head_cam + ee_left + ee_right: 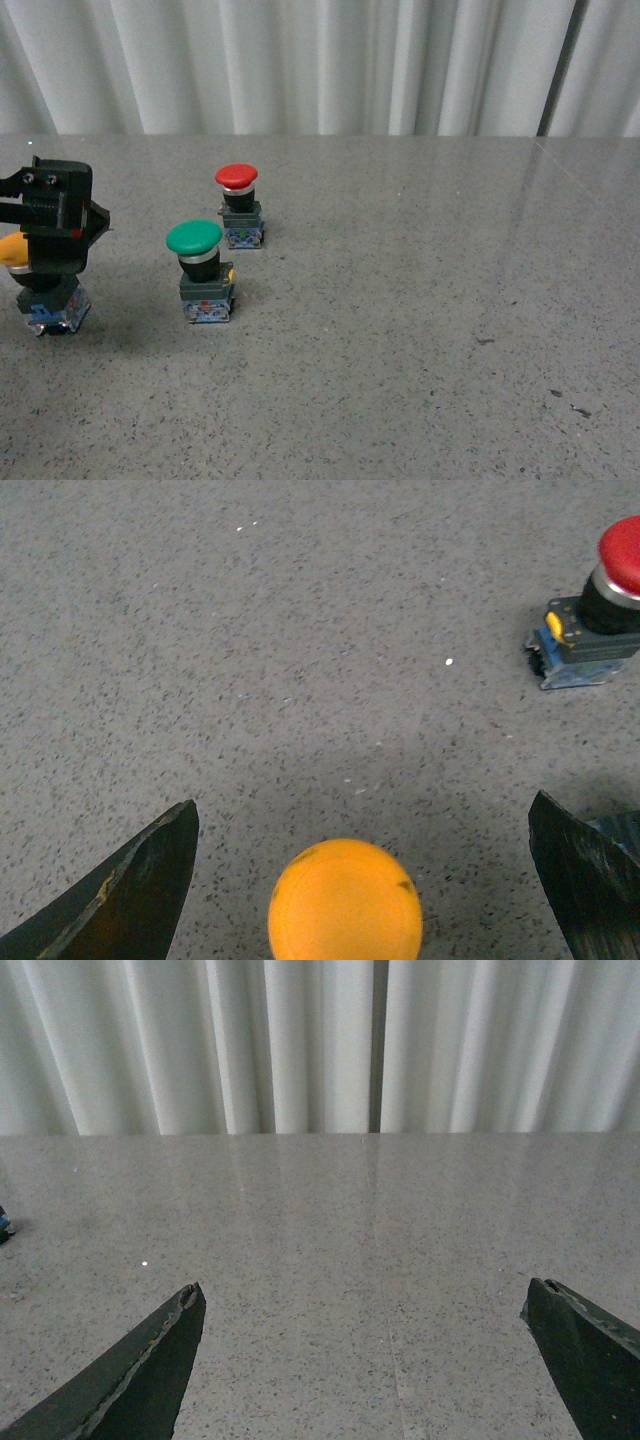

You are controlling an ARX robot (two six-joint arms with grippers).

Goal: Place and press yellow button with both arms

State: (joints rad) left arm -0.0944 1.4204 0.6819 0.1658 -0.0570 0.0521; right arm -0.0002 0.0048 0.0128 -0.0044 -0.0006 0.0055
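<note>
Grey table holds three buttons: one yellow button, one green button, one red button. The yellow button's round orange cap sits far left, between the left gripper's wide-spread fingers; the right gripper gapes wide too.

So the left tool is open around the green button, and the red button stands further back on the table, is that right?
Not quite. The left tool is open around the yellow button, not the green one; the left wrist view shows the yellow cap between its spread fingers. The green button stands free, and the red button does stand further back.
</note>
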